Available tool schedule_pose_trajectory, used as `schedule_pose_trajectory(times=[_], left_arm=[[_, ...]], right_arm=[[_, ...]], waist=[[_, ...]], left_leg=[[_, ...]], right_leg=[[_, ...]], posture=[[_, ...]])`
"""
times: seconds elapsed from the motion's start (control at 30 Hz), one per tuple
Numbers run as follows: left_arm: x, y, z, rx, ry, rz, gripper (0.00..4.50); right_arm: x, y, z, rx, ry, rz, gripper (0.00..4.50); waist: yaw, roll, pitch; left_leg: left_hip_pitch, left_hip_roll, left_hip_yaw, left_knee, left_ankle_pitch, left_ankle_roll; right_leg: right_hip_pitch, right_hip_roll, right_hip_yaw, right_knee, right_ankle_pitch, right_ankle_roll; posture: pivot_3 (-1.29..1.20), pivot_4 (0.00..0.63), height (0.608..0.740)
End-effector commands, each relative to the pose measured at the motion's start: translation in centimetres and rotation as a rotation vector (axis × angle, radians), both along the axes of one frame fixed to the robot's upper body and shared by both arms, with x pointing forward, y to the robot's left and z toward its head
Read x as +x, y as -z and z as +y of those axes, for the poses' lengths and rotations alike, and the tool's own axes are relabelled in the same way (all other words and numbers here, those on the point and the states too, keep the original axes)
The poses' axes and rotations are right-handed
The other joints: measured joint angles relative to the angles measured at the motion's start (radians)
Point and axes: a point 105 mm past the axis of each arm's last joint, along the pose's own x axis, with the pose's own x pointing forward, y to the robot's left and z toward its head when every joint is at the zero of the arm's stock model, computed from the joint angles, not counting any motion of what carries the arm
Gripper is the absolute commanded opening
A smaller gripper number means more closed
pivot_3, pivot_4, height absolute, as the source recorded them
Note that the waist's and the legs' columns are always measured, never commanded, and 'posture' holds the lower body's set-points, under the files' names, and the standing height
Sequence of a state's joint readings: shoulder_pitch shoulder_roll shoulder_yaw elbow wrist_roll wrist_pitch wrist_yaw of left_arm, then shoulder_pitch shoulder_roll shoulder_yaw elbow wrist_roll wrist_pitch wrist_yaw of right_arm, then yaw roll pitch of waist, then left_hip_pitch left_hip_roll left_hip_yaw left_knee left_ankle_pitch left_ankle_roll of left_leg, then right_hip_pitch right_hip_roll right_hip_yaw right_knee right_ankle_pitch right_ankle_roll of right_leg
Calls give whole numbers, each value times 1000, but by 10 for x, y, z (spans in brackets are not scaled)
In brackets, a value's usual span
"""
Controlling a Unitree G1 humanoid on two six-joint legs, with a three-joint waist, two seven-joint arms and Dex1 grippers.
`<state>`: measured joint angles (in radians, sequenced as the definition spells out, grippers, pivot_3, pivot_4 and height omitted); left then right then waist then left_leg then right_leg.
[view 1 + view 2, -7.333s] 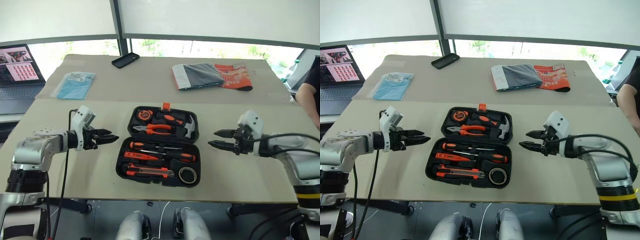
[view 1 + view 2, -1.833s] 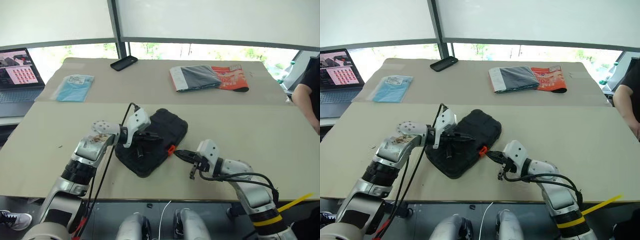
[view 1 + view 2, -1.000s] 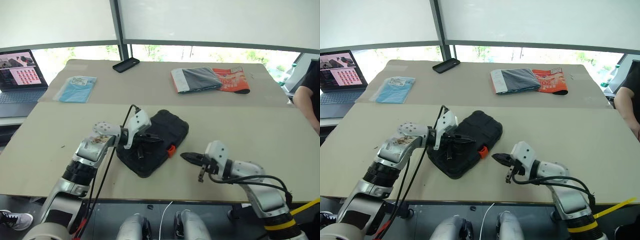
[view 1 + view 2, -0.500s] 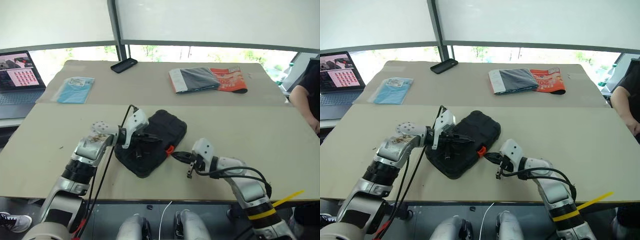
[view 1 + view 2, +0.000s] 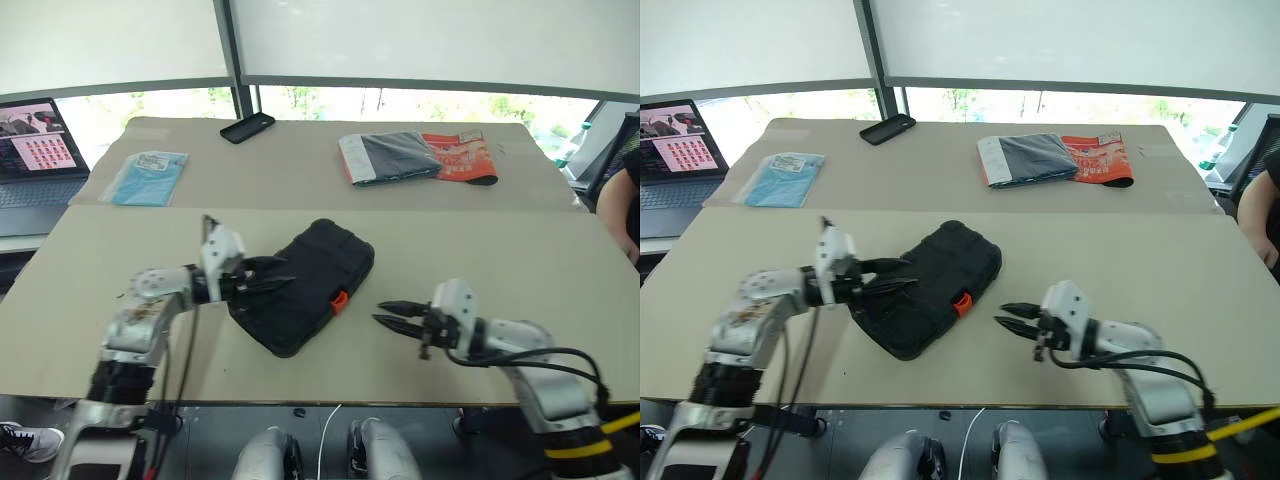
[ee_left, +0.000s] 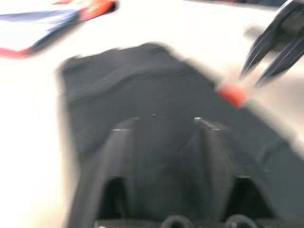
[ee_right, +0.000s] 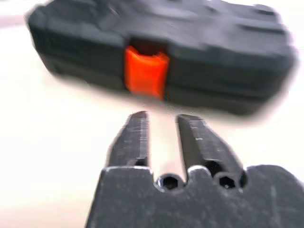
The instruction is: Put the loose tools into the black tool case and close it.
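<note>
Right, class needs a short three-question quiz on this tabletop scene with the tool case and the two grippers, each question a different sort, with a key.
1. True or false: the black tool case lies shut on the table.
2. Multiple choice: the orange latch faces
A. the right gripper
B. the laptop
C. the phone
3. Fill in: neither the right gripper nor the left gripper holds anything; the fingers of both stand ____.

Key: 1 true; 2 A; 3 apart (open).
</note>
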<state>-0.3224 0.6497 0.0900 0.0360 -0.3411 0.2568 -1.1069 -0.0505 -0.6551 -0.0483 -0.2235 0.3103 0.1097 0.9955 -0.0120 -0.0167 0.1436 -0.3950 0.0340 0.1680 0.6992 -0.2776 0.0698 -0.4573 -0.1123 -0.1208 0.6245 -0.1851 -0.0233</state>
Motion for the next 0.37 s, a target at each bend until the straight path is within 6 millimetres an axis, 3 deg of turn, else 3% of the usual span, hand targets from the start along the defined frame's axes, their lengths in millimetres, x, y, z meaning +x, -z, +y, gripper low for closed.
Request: schedule_pose_trajectory(times=[0.03,0.1,0.13,0.23,0.33,0.37], left_arm=[[-9,-13,56,143,-156,-110,3808],[-13,-10,71,170,-198,-105,4490],[-15,-9,78,176,-220,-107,4500],[-22,-4,94,175,-283,-114,4500],[-30,2,99,185,-286,-112,4500],[-30,2,99,188,-295,-123,4500]], right_arm=[[-1,-23,-42,-55,31,-123,2801],[1,-27,-54,-76,36,-164,3510],[1,-27,-59,-87,41,-178,3792],[6,-25,-72,-95,83,-179,3792],[10,-26,-78,-44,119,-196,4441],[11,-25,-79,-48,119,-201,4441]], waist=[[1,-1,1],[5,0,2],[8,0,2],[18,0,4],[23,0,6],[23,0,6]], left_leg=[[0,0,0,-1,0,0],[0,0,0,-2,-1,-1],[0,0,0,-2,-1,-1],[1,0,0,-2,-3,-4],[0,0,0,-2,-3,-5],[-1,0,0,-3,-3,-5]], right_leg=[[0,0,0,0,0,0],[0,0,-1,-1,0,0],[0,0,-1,-1,0,0],[0,-1,-1,-2,0,0],[-1,-1,-1,-2,0,-1],[-1,-2,-1,-3,0,-1]], posture=[[0,150,740],[0,150,740],[0,150,740],[0,150,740],[0,150,740],[0,150,740]])
